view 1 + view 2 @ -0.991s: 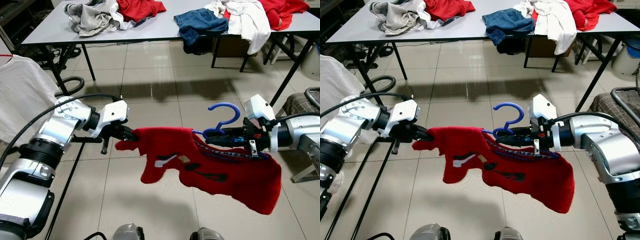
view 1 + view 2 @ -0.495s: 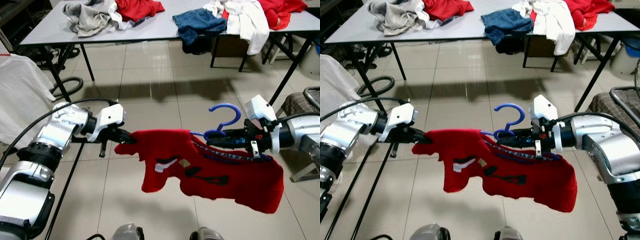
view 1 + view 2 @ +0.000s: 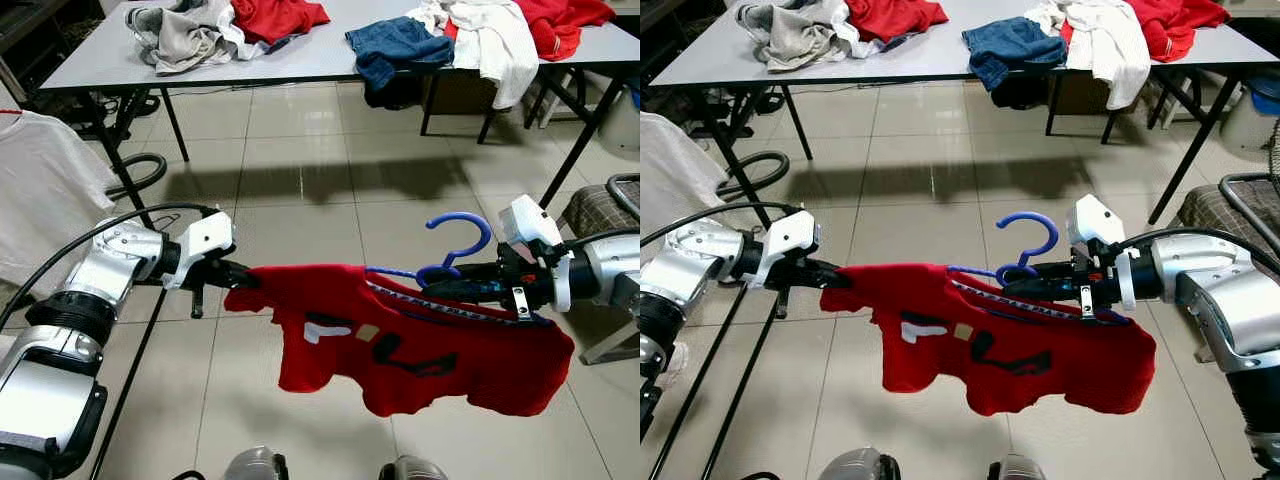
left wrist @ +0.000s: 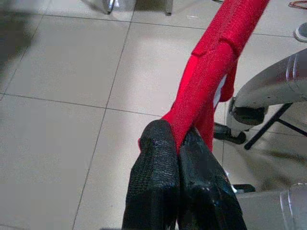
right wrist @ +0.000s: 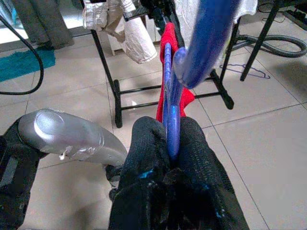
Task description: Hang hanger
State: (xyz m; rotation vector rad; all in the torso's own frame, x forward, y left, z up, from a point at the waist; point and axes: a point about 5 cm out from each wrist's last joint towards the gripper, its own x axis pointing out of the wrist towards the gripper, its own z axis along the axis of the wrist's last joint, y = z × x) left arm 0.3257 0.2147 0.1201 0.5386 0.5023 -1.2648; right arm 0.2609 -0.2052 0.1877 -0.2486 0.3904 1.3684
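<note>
Blue hanger (image 3: 455,262) at 3 o'clock of frame centre, hook up, held mid-air over the tile floor (image 3: 300,150), threaded into the red shirt (image 3: 410,340). Right gripper (image 3: 470,290) fingers pinched on the hanger neck; left gripper (image 3: 238,277) at 9 o'clock, fingers pressed together on the shirt's sleeve edge. Rack (image 3: 150,330) sits at 8 o'clock. Risk: shirt stretched taut between arms, so uneven motion could pull it off the hanger. Counter (image 3: 320,60) with clothes at 12 o'clock.
</note>
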